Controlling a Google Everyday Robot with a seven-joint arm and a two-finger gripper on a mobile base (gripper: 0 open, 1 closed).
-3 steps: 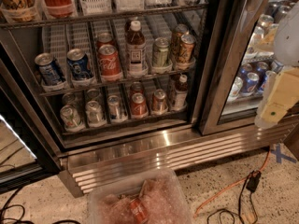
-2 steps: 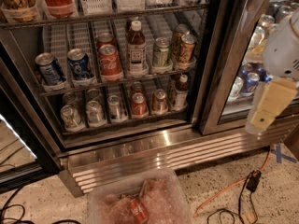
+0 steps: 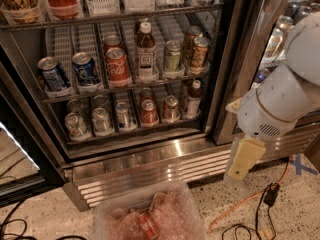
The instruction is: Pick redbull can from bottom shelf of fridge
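The fridge (image 3: 150, 168) stands in front of me with its interior in view. The bottom shelf (image 3: 137, 132) holds a row of cans. The redbull can (image 3: 123, 115), slim and silver with blue patches, stands near the middle of that row, between a wider silver can (image 3: 101, 120) and a red can (image 3: 148, 112). My gripper (image 3: 243, 159), with pale yellow fingers under a white wrist, hangs at the right in front of the fridge's ribbed steel base. It is lower than the bottom shelf, well to the right of the can, and holds nothing that I can see.
The shelf above holds blue cans (image 3: 85, 69), a cola can (image 3: 117, 66) and a bottle (image 3: 145, 54). A clear plastic bin (image 3: 150, 216) with a red can sits on the floor. An orange cable (image 3: 240, 206) and black cables lie on the floor. The black door frame (image 3: 227, 64) stands right of the shelves.
My arm has swung left and down, coming further into view. The gripper now hangs lower and closer to the fridge's base. The cans have not moved.
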